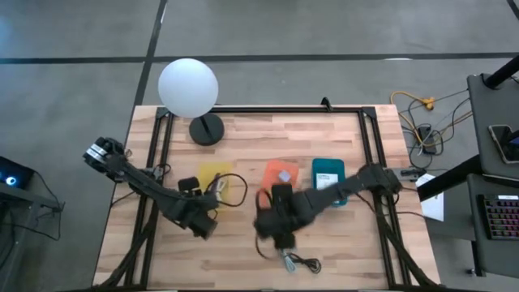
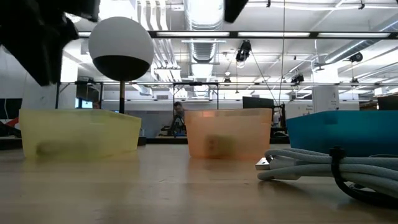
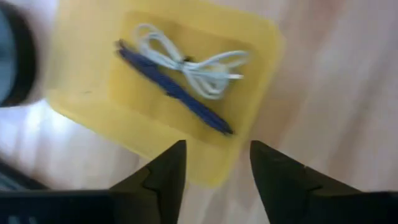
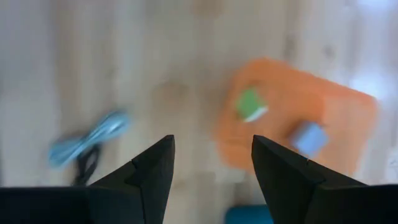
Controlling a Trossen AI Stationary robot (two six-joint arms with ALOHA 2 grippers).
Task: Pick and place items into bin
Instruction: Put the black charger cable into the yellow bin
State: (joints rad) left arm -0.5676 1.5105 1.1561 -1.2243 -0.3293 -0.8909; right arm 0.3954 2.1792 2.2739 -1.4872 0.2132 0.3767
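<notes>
My left gripper (image 3: 214,163) is open and hovers over the near rim of the yellow bin (image 3: 168,81). A white coiled cable (image 3: 193,62) and a blue pen (image 3: 174,90) lie on that bin's floor. My right gripper (image 4: 212,155) is open above the bare table, between the orange bin (image 4: 292,118) and a grey coiled cable (image 4: 87,144). That cable lies flat on the table near its near edge (image 1: 296,261). A green cube (image 4: 250,104) and a grey cube (image 4: 309,137) rest in the orange bin. A white card lies in the teal bin.
Three bins stand in a row mid-table: the yellow bin (image 1: 215,177), the orange bin (image 1: 281,173) and a teal bin (image 1: 328,174). A lamp with a white globe (image 1: 188,88) stands on its dark base (image 1: 207,130) at the far left. Bare wood lies toward the near edge.
</notes>
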